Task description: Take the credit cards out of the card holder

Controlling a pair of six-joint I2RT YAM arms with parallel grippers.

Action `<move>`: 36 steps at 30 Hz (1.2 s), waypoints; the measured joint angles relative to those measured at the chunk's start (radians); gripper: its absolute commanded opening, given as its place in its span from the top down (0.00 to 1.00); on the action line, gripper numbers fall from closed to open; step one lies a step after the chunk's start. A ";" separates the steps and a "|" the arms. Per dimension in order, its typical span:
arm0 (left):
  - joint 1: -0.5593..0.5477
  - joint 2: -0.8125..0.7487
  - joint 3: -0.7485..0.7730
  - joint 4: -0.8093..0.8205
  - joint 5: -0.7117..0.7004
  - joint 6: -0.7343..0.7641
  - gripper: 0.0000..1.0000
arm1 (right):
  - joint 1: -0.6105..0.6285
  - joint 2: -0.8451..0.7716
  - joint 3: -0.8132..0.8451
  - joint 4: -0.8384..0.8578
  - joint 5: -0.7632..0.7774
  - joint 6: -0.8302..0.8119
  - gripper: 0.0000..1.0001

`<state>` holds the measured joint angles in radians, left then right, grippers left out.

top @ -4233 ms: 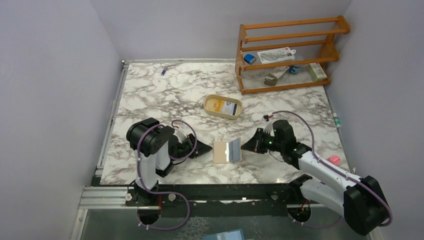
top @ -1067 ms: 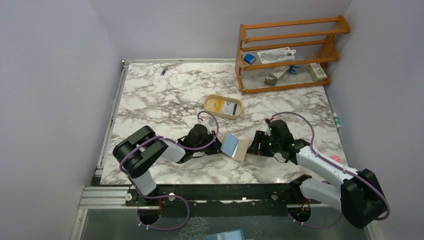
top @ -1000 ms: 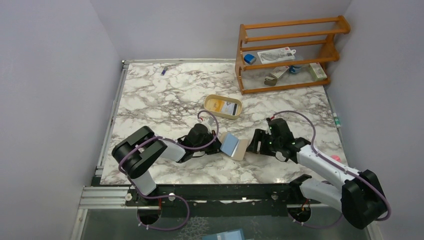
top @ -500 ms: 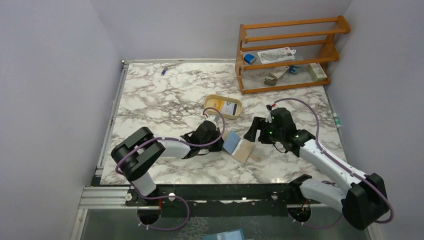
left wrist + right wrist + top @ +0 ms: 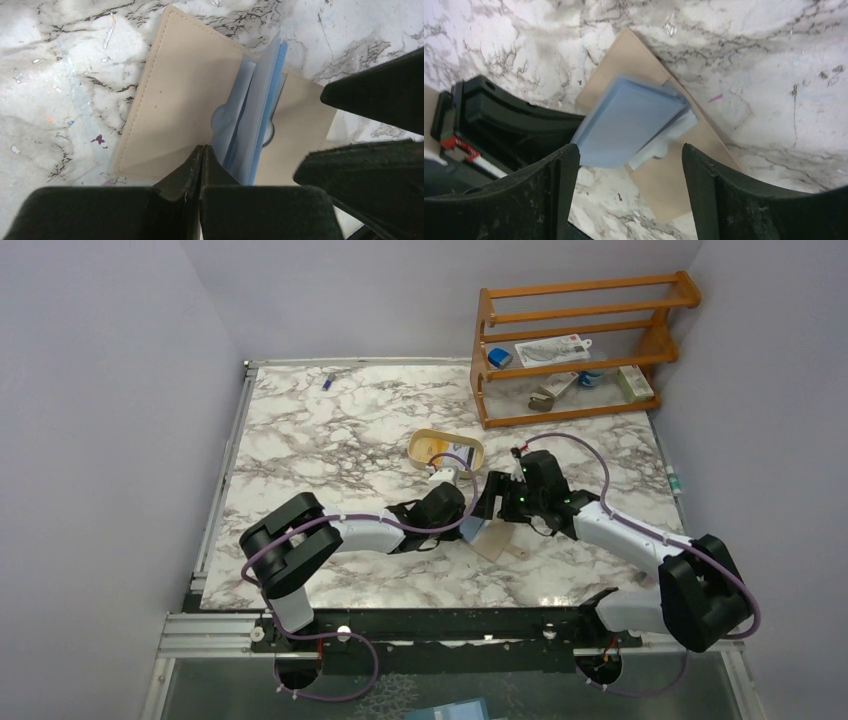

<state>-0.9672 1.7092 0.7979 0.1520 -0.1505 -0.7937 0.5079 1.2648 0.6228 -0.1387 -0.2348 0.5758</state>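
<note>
The beige card holder point(image 5: 493, 540) lies open on the marble, with pale blue leaves point(image 5: 631, 120) standing up from its fold. I cannot tell whether credit cards sit among those leaves. My left gripper point(image 5: 201, 148) is shut, its tips pressed on the holder's beige flap point(image 5: 180, 100) beside the blue leaves point(image 5: 255, 115). My right gripper point(image 5: 629, 150) hangs open just over the holder point(image 5: 669, 170), with the blue leaves between its fingers and not touching them. A yellow-orange card point(image 5: 432, 446) and a second card point(image 5: 461, 456) lie in the oval tray.
The oval tan tray point(image 5: 416, 439) stands just beyond both grippers. A wooden rack point(image 5: 580, 340) with small items stands at the back right. A small purple thing point(image 5: 327, 380) lies at the back left. Walls close in the table's left, back and right.
The left gripper and the card holder have shifted to the right, and the right gripper a little toward the tray. The right gripper has opened over the holder. The left gripper has shut.
</note>
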 measured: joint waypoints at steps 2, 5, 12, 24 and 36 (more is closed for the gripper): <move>-0.013 0.011 0.019 -0.016 -0.027 0.003 1.00 | 0.000 0.030 0.022 0.010 0.013 0.000 0.21; -0.029 0.018 0.037 -0.042 -0.064 0.006 1.00 | 0.000 0.064 0.056 0.021 0.035 0.002 0.21; -0.037 0.025 0.045 -0.053 -0.093 0.002 1.00 | 0.000 0.069 0.063 0.029 0.069 0.005 0.21; -0.039 0.056 0.072 -0.047 -0.101 -0.007 1.00 | 0.000 -0.001 -0.049 0.049 0.073 0.029 0.22; -0.065 0.075 0.117 -0.114 -0.166 -0.006 1.00 | 0.000 -0.266 -0.053 0.015 0.201 0.072 0.20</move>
<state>-1.0321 1.7840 0.9146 0.0383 -0.3168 -0.7994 0.5079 0.9989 0.5701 -0.1234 -0.0338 0.6479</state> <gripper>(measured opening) 0.003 0.796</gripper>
